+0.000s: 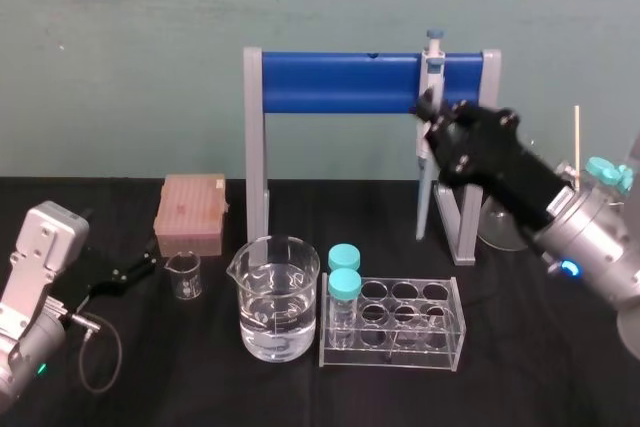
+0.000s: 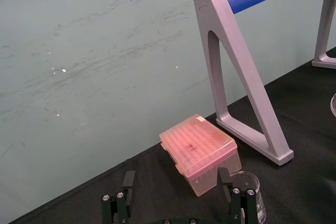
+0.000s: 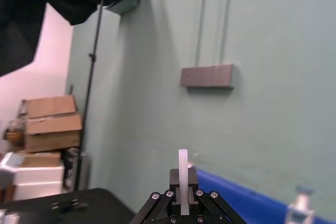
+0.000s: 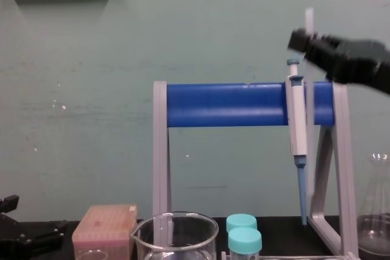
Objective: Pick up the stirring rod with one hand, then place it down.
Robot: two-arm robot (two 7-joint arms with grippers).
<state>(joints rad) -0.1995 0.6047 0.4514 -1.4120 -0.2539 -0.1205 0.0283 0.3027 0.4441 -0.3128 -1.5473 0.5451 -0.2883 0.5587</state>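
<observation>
The stirring rod (image 4: 310, 150) is a thin whitish rod hanging upright in the air, just right of the pipette (image 4: 296, 126) and in front of the blue rack bar. My right gripper (image 4: 303, 40) is shut on it near its upper end, level with the top of the rack. The rod's short top end (image 3: 182, 163) sticks out between the fingers of the right gripper (image 3: 182, 195). In the head view the right gripper (image 1: 433, 119) is close against the pipette (image 1: 430, 82). My left gripper (image 2: 178, 203) rests open at the table's left, near the pink box.
A grey rack with a blue bar (image 1: 340, 82) stands at the back. In front of it are a large beaker of water (image 1: 275, 297), a clear tube rack (image 1: 440, 332) with two teal-capped tubes, a small beaker (image 1: 184, 274) and a pink tip box (image 1: 190, 212). A flask (image 4: 375, 223) stands at the right.
</observation>
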